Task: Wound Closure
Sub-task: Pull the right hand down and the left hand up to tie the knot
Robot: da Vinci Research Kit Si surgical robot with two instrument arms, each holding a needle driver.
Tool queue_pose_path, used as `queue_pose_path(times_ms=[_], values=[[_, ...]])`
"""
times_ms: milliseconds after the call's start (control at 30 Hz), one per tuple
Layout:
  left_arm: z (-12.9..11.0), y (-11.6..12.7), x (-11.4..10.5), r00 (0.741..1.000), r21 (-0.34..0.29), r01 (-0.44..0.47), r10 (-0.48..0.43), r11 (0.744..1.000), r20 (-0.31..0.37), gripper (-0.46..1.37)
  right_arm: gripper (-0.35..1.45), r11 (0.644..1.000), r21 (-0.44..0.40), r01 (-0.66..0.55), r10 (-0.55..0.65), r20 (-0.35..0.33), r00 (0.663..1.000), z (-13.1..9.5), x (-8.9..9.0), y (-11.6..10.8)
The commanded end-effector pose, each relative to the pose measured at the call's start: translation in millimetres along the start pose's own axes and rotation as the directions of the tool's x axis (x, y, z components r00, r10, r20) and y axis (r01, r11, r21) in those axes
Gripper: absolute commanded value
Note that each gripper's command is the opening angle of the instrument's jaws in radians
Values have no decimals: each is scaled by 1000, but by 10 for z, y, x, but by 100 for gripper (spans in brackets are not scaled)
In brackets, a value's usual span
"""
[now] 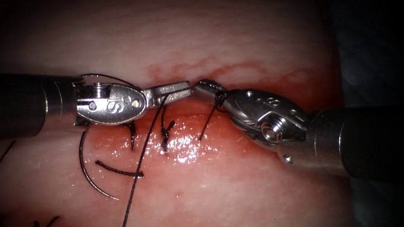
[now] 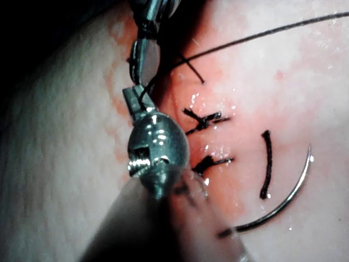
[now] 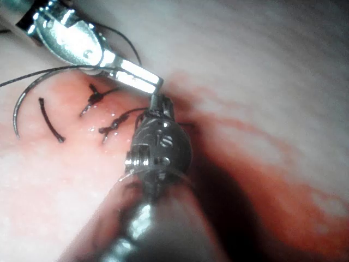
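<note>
I see the left tool [image 1: 180,90] with jaws closed on the thread [image 1: 134,184], tip to tip with the right tool [image 1: 204,88], whose jaws have thread looped around them. The needle [image 1: 89,171] lies free on the tissue [image 1: 249,193], left of the knots [image 1: 166,131].

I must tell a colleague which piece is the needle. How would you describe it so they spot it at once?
Start at the left tool over the tissue. Below its body, the needle lies free on the tissue surface: one thin, smooth, shiny curve, unlike the short dark cut thread end beside it.
</note>
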Motion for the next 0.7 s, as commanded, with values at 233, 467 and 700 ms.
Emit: queue_pose_path(times_ms=[233, 467, 700], values=[[8, -15, 0, 1000, -16, 7, -7, 1000, 7, -35, -35, 1000, -2, 6, -6, 17, 1000, -19, -2, -16], [20, -36, -1, 1000, -18, 18, -18, 1000, 15, -35, -35, 1000, -4, 8, -8, 29, 1000, -21, -3, -18], [41, -65, -18, 1000, -21, 17, -16, 1000, 17, -35, -35, 1000, -5, 22, -22, 54, 998, -33, -5, -34]])
